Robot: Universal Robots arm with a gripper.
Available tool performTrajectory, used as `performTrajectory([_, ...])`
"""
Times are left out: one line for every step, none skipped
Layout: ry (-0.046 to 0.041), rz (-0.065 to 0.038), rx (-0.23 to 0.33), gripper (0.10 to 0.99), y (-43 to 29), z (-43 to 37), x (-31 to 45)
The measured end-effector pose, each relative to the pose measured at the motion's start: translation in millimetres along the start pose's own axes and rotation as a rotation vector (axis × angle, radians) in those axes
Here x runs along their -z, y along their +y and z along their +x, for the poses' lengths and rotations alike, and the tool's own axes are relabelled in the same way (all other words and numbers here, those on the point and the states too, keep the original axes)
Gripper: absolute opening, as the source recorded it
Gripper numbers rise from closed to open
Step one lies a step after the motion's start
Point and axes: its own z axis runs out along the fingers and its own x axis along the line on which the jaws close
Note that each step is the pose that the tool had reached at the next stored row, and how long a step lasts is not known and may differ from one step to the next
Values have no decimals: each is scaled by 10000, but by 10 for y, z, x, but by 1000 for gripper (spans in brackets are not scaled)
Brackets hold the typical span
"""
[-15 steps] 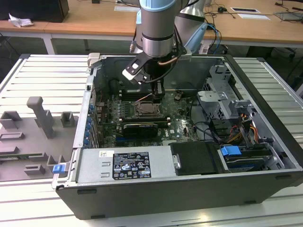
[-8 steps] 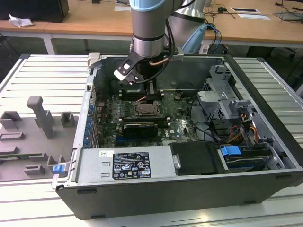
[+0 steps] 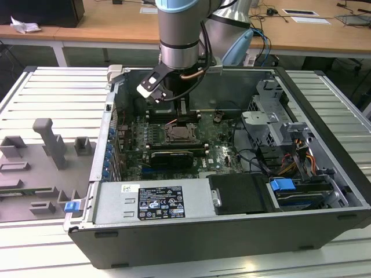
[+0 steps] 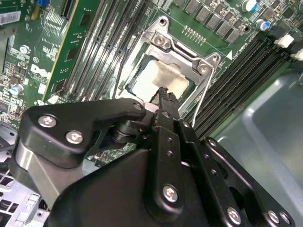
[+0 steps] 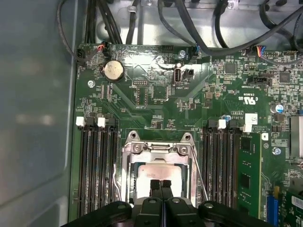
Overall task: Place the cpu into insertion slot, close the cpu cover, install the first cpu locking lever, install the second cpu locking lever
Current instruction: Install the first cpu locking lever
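The cpu lies in the green motherboard, fingers together, seemingly touching it, wooden desks beyond.

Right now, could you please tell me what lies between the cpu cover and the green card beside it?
In the first wrist view, a bank of long black memory slots fills the stretch between the cpu cover and the green card.

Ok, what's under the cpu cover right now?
Through the cpu cover window the cpu shows its pale face, lying flat. The socket pins beneath it are covered, and the gripper hides one edge of the cover.
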Motion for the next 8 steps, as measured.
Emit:
performTrajectory([-7, 0, 1, 106, 3, 1, 37])
performTrajectory([-29, 0, 2, 106, 5, 2, 67])
performTrajectory([-30, 1, 3, 106, 7, 2, 86])
performTrajectory([-31, 0, 2, 106, 8, 2, 99])
performTrajectory([-31, 0, 2, 106, 10, 2, 130])
performTrajectory([-30, 0, 2, 106, 12, 2, 148])
performTrajectory([-32, 0, 2, 106, 13, 2, 163])
performTrajectory([-33, 0, 2, 106, 15, 2, 188])
